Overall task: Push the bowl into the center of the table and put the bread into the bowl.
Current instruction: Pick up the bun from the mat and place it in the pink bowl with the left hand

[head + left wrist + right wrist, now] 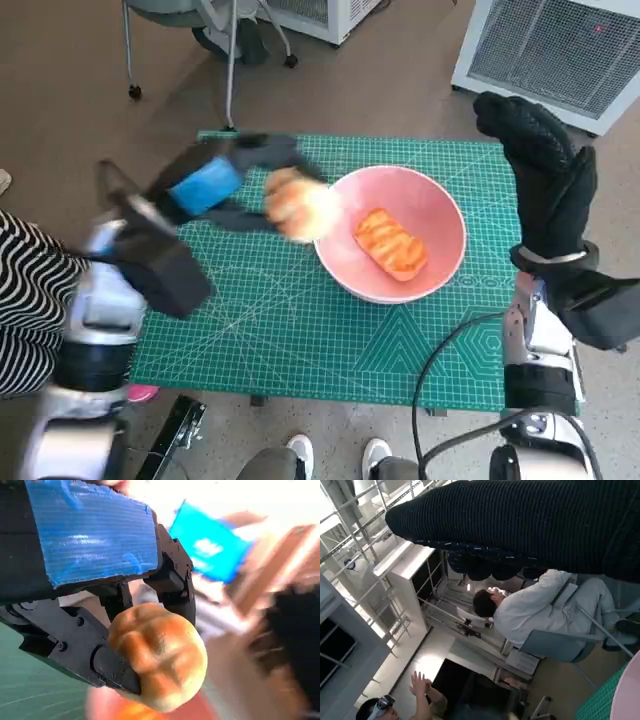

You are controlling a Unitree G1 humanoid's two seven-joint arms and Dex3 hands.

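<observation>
While the left hand [215,185] hangs over the left half of the green cutting mat [300,330], its black fingers [105,662] grasp a round, golden bread roll [297,205], and the left wrist view shows the roll [160,655] pressed between them below the blue-taped back. The head view blurs both hand and roll. From that view the roll sits at the left rim of the pink bowl [440,215], partly over the rim and clear of the mat; whether it touches the rim cannot be told.

The bowl stands on the mat right of centre, nearer the far edge than the near one. Inside it lies a flat piece of toasted bread [391,243], orange-brown with darker stripes, slightly right of the bowl's middle.

The right hand [540,165] in its black knitted glove is raised by the mat's right edge, just right of the bowl and apart from it. Nothing is in it, and its fingers look loosely extended, released.

In the right wrist view a seated person in a pale top [540,605] shows beyond the glove, and another person's raised hand [418,684] appears lower down.
</observation>
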